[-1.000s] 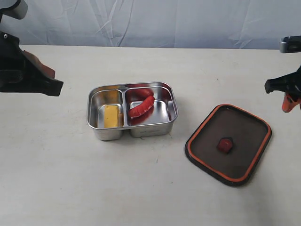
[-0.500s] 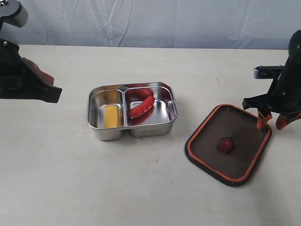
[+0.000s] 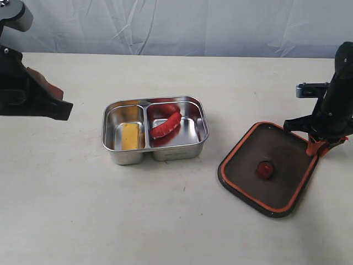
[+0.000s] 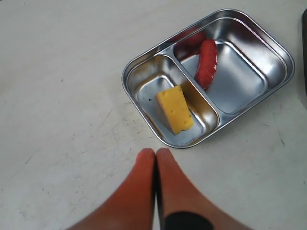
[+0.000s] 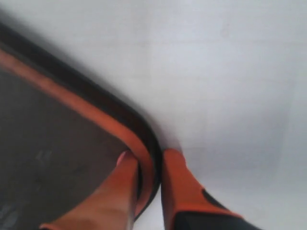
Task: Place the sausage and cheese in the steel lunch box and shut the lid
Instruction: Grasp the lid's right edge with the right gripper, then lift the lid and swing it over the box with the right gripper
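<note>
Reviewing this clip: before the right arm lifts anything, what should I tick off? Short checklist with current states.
1. Sausage in the steel lunch box, larger compartment: ok.
2. Cheese in the smaller compartment: ok.
3. Right gripper fingers pinch the lid rim at a corner: ok.
4. Left gripper shut and clear of the box: ok.
5. Lid right way up for closing: cannot tell.

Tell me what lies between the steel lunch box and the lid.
Only bare tabletop separates the steel lunch box from the lid, shown in the exterior view.
</note>
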{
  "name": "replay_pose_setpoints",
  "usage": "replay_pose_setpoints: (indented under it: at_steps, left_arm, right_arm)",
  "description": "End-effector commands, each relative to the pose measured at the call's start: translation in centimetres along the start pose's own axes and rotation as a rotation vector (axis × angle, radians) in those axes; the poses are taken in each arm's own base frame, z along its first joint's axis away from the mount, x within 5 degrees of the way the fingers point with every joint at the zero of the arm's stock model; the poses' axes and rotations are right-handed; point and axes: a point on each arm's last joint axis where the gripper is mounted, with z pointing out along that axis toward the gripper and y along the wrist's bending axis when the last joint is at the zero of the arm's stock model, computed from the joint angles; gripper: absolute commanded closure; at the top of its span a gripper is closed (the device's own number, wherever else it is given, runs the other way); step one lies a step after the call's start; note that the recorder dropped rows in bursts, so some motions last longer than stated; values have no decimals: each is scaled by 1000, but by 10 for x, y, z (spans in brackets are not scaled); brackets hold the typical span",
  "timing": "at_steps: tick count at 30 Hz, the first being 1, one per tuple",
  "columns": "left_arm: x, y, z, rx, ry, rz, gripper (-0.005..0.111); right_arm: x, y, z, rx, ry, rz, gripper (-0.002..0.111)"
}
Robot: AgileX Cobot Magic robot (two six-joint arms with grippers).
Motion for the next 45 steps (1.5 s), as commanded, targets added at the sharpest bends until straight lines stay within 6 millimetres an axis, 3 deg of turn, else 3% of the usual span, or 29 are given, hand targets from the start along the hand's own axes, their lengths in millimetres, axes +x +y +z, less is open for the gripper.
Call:
replay_pose_setpoints:
  at_steps: [1,7,13,16,27,37,45]
  left_arm:
    - [0,-2,-1,27,-14,-43,106]
    - [-1,-8,-2,98,-17,-144,98]
    - [-2,-14,-3,160,-22,-177,71]
    - [-3,-17,-3,200,-27,-194,63]
    - [-18,-29,-8,363,-163,-292,61]
    - [-22,-34,-11,433,-183,-391,61]
    - [-22,-39,-13,496,-158,-432,61]
  right_arm:
    - [0,-4,7,22,11,-21,109]
    - [0,-7,-11,45,-36,-38,109]
    - [3,-8,-48,54,-138,-46,109]
    - [6,-8,-65,56,-190,-49,109]
    - [21,5,-123,-71,-363,-103,109]
    - [38,50,-164,-316,-503,-264,109]
    - [49,98,-169,-342,-510,-421,109]
